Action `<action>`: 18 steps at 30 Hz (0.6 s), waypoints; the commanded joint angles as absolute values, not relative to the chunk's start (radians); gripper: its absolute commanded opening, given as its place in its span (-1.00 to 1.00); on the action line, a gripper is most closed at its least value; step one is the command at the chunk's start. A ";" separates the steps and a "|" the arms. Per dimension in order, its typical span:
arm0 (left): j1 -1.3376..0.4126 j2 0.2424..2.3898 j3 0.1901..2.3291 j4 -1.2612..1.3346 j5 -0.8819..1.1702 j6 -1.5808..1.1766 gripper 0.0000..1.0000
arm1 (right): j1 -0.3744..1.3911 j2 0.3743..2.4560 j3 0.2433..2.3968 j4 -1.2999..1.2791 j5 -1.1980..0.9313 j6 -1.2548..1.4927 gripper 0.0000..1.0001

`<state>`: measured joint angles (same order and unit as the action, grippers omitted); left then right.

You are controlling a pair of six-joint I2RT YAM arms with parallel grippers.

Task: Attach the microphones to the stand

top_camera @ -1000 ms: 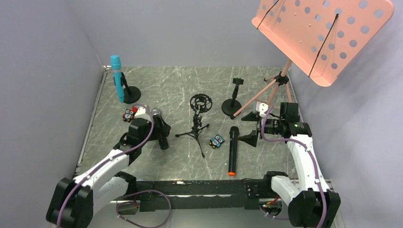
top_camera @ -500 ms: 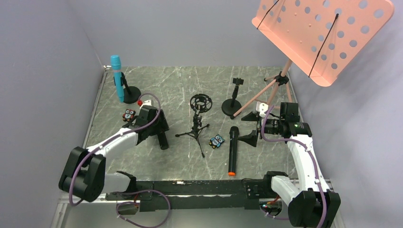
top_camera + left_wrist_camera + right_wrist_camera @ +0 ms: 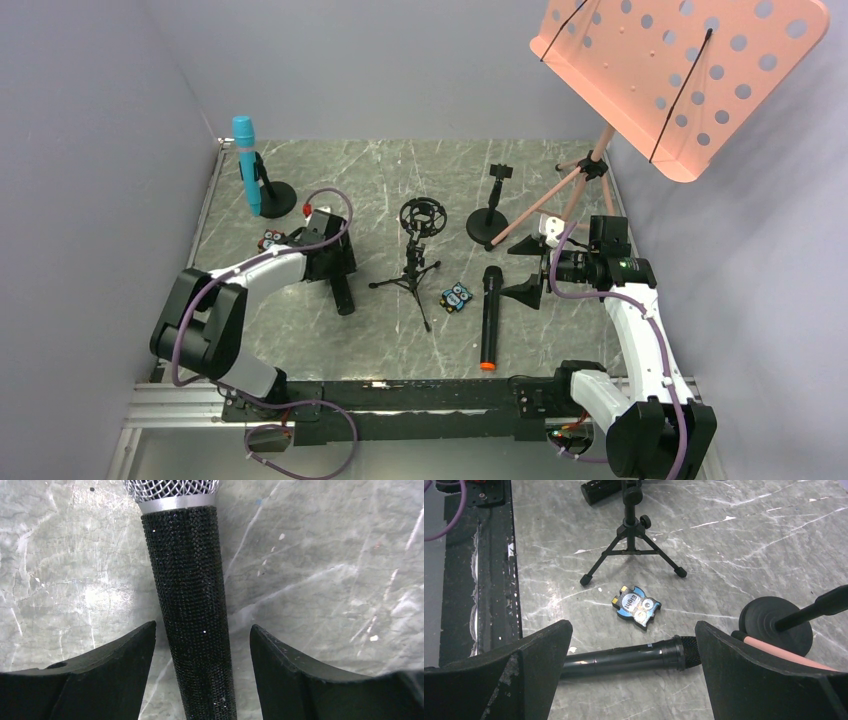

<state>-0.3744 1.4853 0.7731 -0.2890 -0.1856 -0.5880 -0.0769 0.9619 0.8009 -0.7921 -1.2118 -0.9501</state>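
Note:
The black microphone with silver mesh head [image 3: 192,605] lies on the table, and only its tail end shows in the top view [image 3: 343,296]. My left gripper [image 3: 202,640] is open and straddles its body, with a gap on each side; from above the left gripper [image 3: 328,262] covers the head. The all-black microphone with orange end ring [image 3: 490,318] lies on the table, below my open, empty right gripper [image 3: 633,627] in the right wrist view [image 3: 629,657]. The light blue microphone [image 3: 245,165] stands clipped in a round-base stand [image 3: 277,200]. A tripod stand [image 3: 410,270] with a ring mount and a round-base clip stand [image 3: 488,222] are empty.
A blue owl figure [image 3: 456,297] lies between the tripod and the black microphone. A red owl figure [image 3: 270,240] sits by my left arm. A pink music stand [image 3: 680,70] rises at the back right, its legs [image 3: 560,195] near my right gripper [image 3: 535,270].
My left arm has turned and lowered its gripper over the mesh-head microphone, now hiding its head. The microphone and the right arm have not moved.

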 commanded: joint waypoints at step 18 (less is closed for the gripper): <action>-0.432 1.567 0.875 -0.398 -0.271 -0.493 -0.65 | -0.074 0.954 0.821 -0.781 -1.236 -0.982 0.99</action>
<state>-0.4229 1.5879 0.8547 -0.3679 -0.2607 -0.5209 -0.0769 0.9619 0.8009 -0.7925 -1.2121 -0.9504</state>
